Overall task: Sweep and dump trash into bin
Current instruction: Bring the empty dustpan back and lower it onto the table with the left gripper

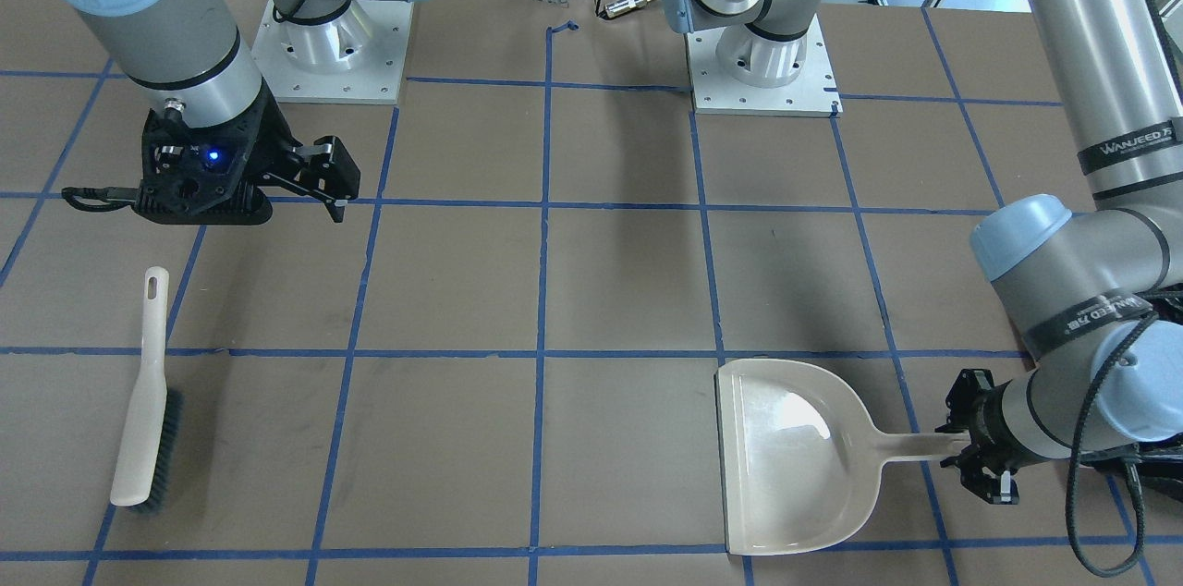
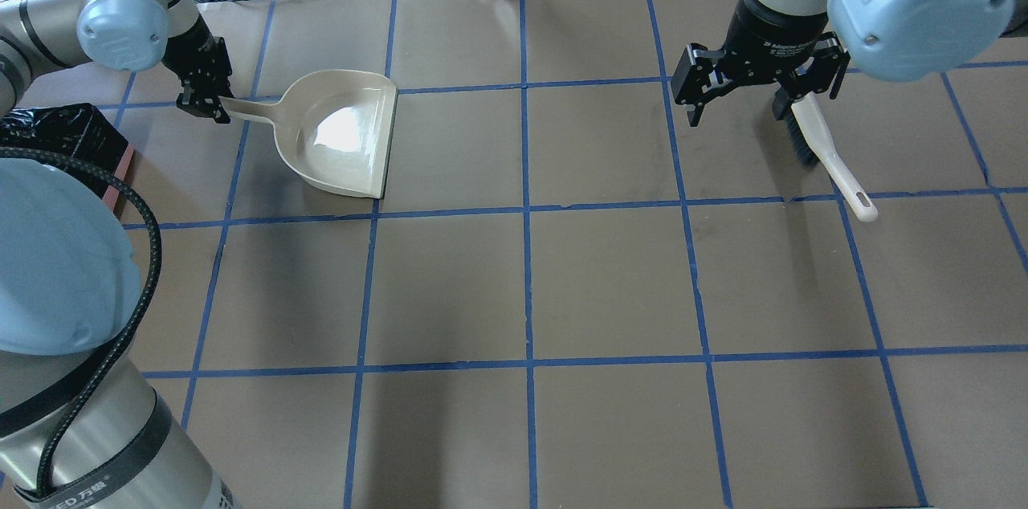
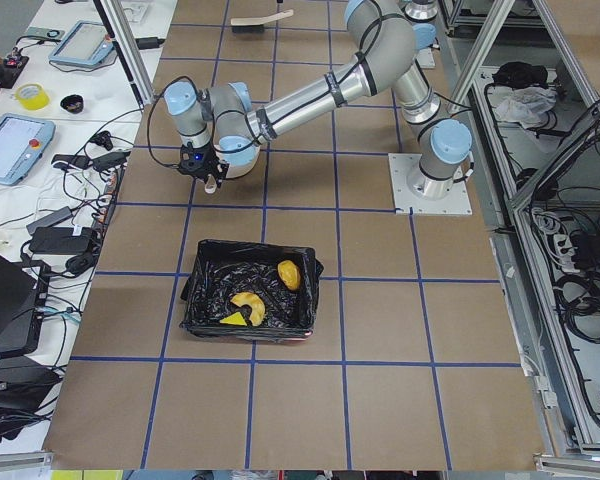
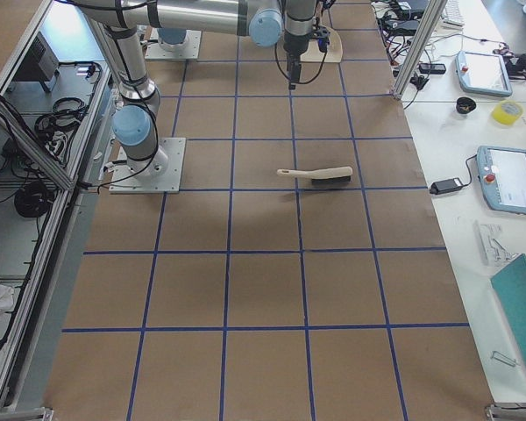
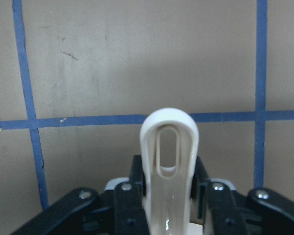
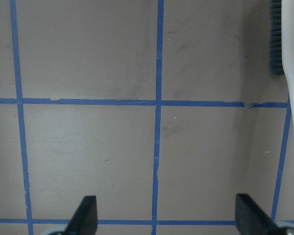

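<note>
Left gripper (image 2: 207, 103) fingers clamped on dustpan (image 2: 345, 136) handle, pan flat, empty, near tabletop (image 2: 610, 284) operator-side edge. Trash (image 3: 248, 308) in bin (image 3: 195, 300) at left end, so dump looks done. Right gripper (image 2: 736, 117) fingers wide, empty, near loose brush (image 2: 827, 152).

**A:** front cam sits across the worktop (image 1: 628, 290), looking steeply down, robot bases (image 1: 333, 50) along the top edge. Overhead one looks from behind them. Both catch the dustpan (image 1: 786, 457), lower right vs upper left.

**B:** yep. Side cams sit high at each end, far off. Wrist cams point down close-up, the left one tight on the dustpan.
</note>
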